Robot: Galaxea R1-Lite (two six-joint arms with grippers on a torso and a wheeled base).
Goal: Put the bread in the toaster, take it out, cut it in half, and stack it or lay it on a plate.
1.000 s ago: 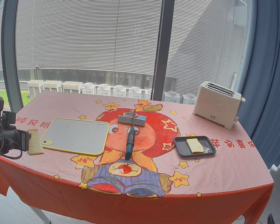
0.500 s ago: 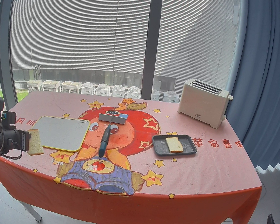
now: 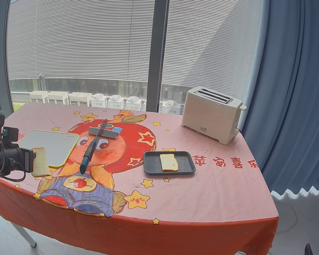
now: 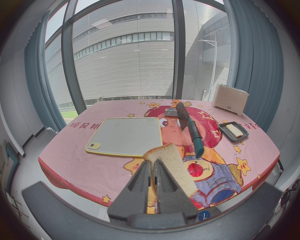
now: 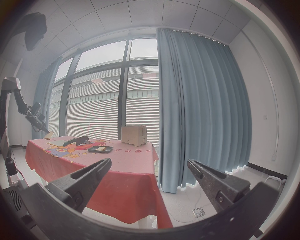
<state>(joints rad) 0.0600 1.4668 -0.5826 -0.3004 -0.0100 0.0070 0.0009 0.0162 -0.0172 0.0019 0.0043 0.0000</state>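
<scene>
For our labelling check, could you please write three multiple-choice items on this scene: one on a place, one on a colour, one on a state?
1. Where on the table does the toaster stand? A) far right B) near left C) centre
2. What colour is the handle of the knife? A) red B) blue C) white
3. How is the left gripper? A) open B) shut on the bread slice C) shut on the knife
Answers: 1 A, it stands at the far right corner; 2 B, the handle is blue; 3 B, it clamps the slice.
</scene>
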